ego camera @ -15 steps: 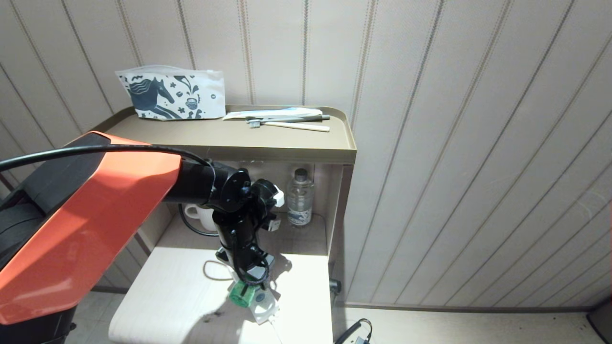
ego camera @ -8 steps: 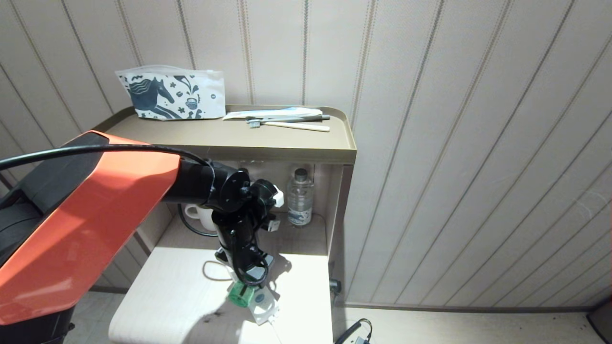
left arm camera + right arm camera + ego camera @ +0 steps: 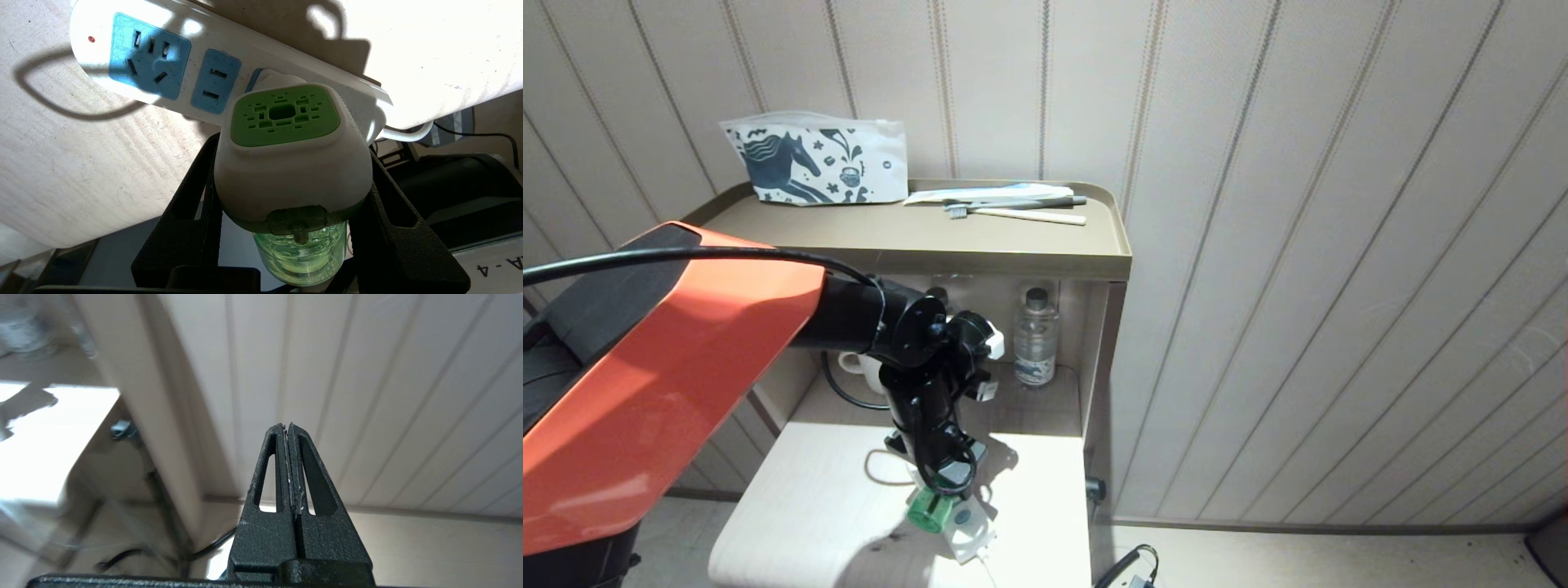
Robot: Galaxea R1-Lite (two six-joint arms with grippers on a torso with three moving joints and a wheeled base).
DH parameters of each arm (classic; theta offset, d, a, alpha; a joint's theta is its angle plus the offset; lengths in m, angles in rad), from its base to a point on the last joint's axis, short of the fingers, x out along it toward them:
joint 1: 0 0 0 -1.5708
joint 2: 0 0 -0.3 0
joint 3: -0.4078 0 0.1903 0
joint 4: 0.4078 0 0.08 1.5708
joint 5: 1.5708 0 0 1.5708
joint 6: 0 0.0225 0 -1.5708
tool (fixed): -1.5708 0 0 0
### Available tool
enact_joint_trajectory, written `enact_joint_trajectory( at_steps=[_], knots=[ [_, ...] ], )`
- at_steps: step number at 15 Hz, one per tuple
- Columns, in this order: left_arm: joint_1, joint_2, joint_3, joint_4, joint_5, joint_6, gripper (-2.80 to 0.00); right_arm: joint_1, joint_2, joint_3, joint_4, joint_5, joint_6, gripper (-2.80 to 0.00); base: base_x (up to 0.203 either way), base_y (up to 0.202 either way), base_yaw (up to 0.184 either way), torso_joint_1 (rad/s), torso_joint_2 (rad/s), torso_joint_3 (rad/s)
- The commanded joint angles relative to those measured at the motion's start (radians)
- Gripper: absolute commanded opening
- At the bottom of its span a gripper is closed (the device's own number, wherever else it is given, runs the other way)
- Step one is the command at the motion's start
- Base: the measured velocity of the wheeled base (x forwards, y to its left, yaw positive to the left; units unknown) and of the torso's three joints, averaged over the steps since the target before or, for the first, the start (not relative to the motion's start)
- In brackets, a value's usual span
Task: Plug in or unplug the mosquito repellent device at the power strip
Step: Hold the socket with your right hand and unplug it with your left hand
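L gripper [image 3: 292, 196] clamped on the device [image 3: 292, 163], fingers [image 3: 192, 204] against both sides of white cap, green bottle hanging betw them. Device sits at the strip [image 3: 171, 69], over the 3rd blue socket next to the cord end; looks seated or nearly so, can't tell if prongs are fully in. In head view same thing: device [image 3: 929, 510] under L gripper [image 3: 939, 490], strip [image 3: 968, 531] at the near edge of the ledge [image 3: 809, 506].

R gripper [image 3: 288, 465] pinched closed, empty, moving off to the side facing the wall [image 3: 367, 375], not in head view.

Risks, my guess:
- strip is loose & light, nothing pins it. Pull device up and strip prob lifts with it or slides off the edge; its end already sits at the ledge rim.
- grip is on smooth rounded cap, could slip if pull is angled.
- skewed pull or push = bent prongs, or cap separating from bottle.
- R arm not helping hold strip down.

Surface: pale wood-grain ledge, harsh sun patch w/ hard shadows. Behind it a niche w/ water bottle [image 3: 1036, 339] and mug [image 3: 866, 371]. Above, brown shelf [image 3: 1013, 245] w/ printed pouch [image 3: 813, 159], toothbrushes [image 3: 1013, 211]. Beige striped wall panels, cable on floor [image 3: 1127, 567].
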Motion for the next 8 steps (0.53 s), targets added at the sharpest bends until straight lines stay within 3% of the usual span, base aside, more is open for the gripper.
enact_joint_trajectory(
  at_steps=[1, 4, 8],
  knots=[
    [0.000, -0.029, 0.033, 0.001, 0.000, 0.000, -2.80, 0.000, 0.000, -0.126, 0.040, 0.046, 0.044, -2.80, 0.000, 0.000, 0.000, 0.000, 0.00, 0.000],
    [0.000, -0.039, 0.042, -0.003, 0.000, -0.001, -2.80, 0.000, 0.112, -0.407, 0.224, 0.224, 0.156, -2.80, 0.000, 0.000, 0.000, 0.000, 0.00, 0.000],
    [0.000, -0.044, 0.044, -0.005, -0.003, -0.017, -2.80, 0.012, 0.566, -0.450, 0.239, 0.415, 0.203, -2.80, 0.000, 0.000, 0.000, 0.000, 0.00, 0.000]
  ],
)
